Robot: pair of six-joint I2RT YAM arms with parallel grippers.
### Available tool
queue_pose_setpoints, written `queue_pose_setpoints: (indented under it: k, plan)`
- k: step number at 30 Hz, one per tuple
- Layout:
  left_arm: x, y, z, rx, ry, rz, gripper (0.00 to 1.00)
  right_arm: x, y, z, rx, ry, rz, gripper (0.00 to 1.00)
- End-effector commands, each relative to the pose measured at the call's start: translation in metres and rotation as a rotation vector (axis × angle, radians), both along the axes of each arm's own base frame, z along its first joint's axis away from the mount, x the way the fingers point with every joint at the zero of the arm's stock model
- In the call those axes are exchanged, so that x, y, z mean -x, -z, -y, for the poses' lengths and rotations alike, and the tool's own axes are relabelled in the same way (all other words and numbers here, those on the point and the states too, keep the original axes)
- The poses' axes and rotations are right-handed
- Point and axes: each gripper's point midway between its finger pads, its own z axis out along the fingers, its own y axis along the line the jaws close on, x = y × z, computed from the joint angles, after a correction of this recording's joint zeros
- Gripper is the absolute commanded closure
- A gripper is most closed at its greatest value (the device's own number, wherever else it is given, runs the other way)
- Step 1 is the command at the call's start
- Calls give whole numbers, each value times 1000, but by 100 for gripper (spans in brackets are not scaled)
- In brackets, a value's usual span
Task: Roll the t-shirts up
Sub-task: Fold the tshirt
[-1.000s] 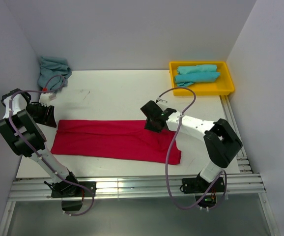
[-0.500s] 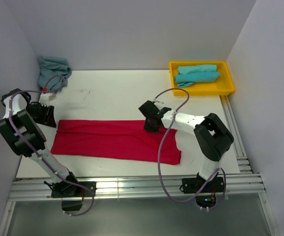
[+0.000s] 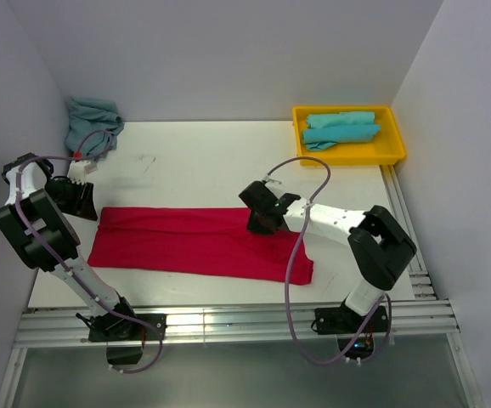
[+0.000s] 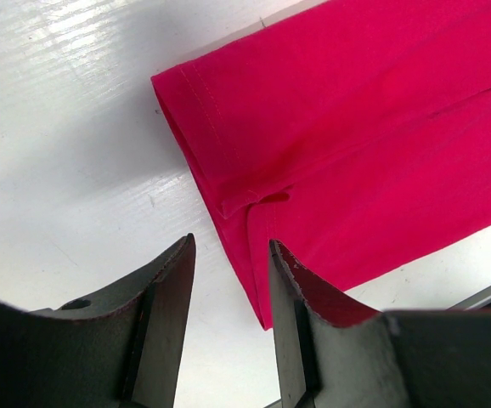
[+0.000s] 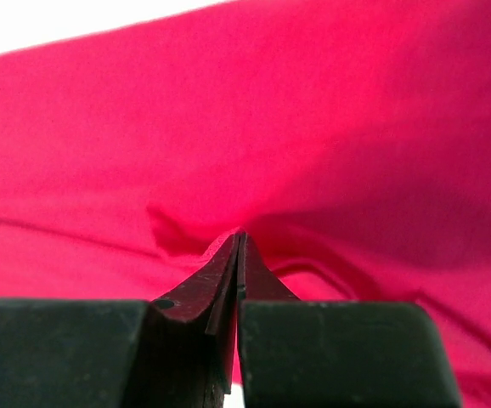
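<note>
A bright red t-shirt (image 3: pixel 186 242) lies folded into a long flat strip across the front of the table. My right gripper (image 3: pixel 261 223) sits in from its far edge near the right end. In the right wrist view the right gripper (image 5: pixel 240 236) is shut, with a small pucker of the red t-shirt (image 5: pixel 313 127) pinched at the tips. My left gripper (image 3: pixel 80 200) hovers open just off the shirt's left end. In the left wrist view the left gripper (image 4: pixel 228 242) holds nothing, and the hemmed end of the red t-shirt (image 4: pixel 381 127) lies just ahead. Two rolled turquoise t-shirts (image 3: pixel 341 127) rest in the tray.
The yellow tray (image 3: pixel 394 149) stands at the back right corner. A crumpled turquoise t-shirt (image 3: pixel 91 123) lies at the back left against the wall. White walls close in three sides, and a metal rail (image 3: pixel 228 323) runs along the near edge.
The right gripper has closed onto the red shirt's inner folds and shifted slightly left. The left arm has not moved.
</note>
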Motion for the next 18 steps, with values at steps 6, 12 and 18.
queue_pose_setpoints:
  k: [6,12,18]
  plan:
    - [-2,-5,2,2,15,17,55,30,-18,-13,-51,-16,41,97]
    - [-1,-3,3,4,17,14,55,53,-8,-28,-57,-57,13,98]
    - [-1,-1,3,5,17,10,55,69,6,-42,-57,-86,-22,98]
